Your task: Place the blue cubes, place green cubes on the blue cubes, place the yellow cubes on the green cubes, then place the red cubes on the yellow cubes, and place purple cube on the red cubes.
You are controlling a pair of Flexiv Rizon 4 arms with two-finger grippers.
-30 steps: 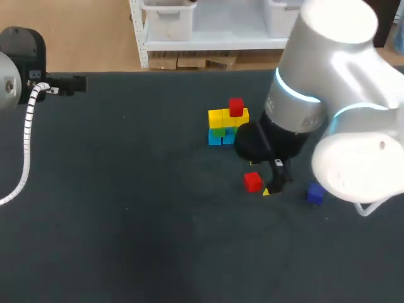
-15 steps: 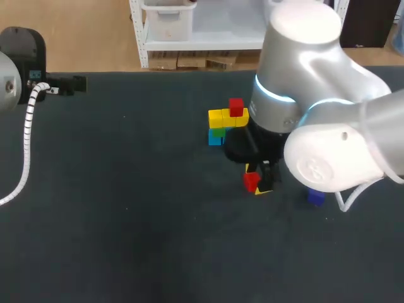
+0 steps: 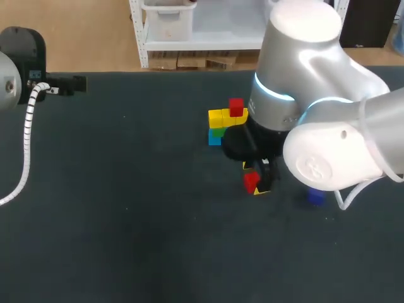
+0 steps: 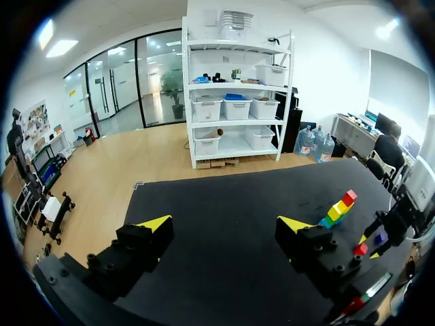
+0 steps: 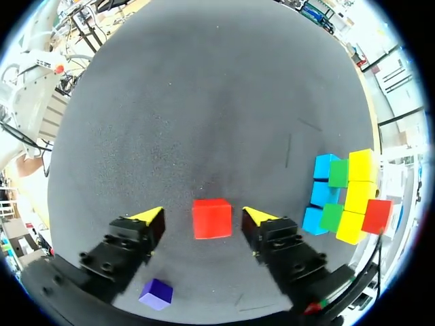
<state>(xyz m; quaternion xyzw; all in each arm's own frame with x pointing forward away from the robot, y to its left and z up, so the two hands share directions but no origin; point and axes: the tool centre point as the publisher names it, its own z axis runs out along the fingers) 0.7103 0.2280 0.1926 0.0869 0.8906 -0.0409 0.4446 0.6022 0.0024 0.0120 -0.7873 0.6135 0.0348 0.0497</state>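
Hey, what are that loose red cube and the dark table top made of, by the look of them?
Red cube: probably painted wood or matte plastic; flat even colour, crisp edges, no gloss. Table top: looks like dark grey felt or fabric matting; speckled, fibrous surface without shine.

Head: you looked down from above and behind, far off.
Left wrist: you faced across the table, stack (image 4: 338,209) well to the right of left gripper (image 4: 224,224).
Right wrist: you sat close, red cube (image 5: 211,218) between the fingers (image 5: 139,231) of right gripper (image 5: 202,216).
Shared: you saw stack and red cube in every view.
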